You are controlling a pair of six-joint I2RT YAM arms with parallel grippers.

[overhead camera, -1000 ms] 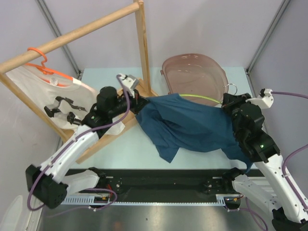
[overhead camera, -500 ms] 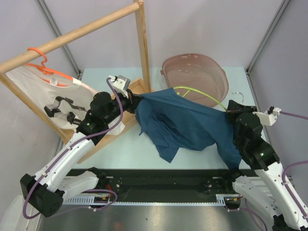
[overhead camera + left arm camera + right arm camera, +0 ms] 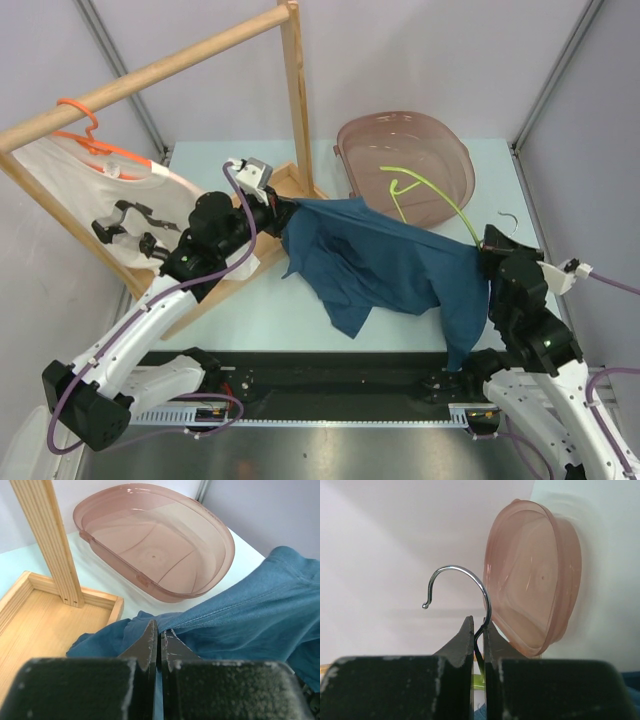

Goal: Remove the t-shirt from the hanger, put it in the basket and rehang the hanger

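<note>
A dark blue t-shirt (image 3: 385, 265) is stretched over the table between my two grippers. My left gripper (image 3: 283, 213) is shut on its left edge, the cloth (image 3: 235, 610) pinched between the jaws (image 3: 160, 635). A lime-green hanger (image 3: 425, 192) sticks out of the shirt's upper right side, one arm bare over the bowl, the other under cloth. My right gripper (image 3: 492, 240) is shut on the hanger's metal hook (image 3: 470, 587) at its neck (image 3: 479, 630). The hook tip (image 3: 512, 217) shows on the far side of the gripper.
A pink translucent bowl (image 3: 440, 135) stands at the back right, also in the left wrist view (image 3: 200, 520). A wooden rack (image 3: 295, 90) with a base tray (image 3: 30, 615) stands at left. A white t-shirt on an orange hanger (image 3: 90, 140) hangs from its rail.
My right gripper pulled the hanger hook right and toward the near edge. One green hanger arm slid out of the blue shirt over the bowl. My left gripper kept its hold.
</note>
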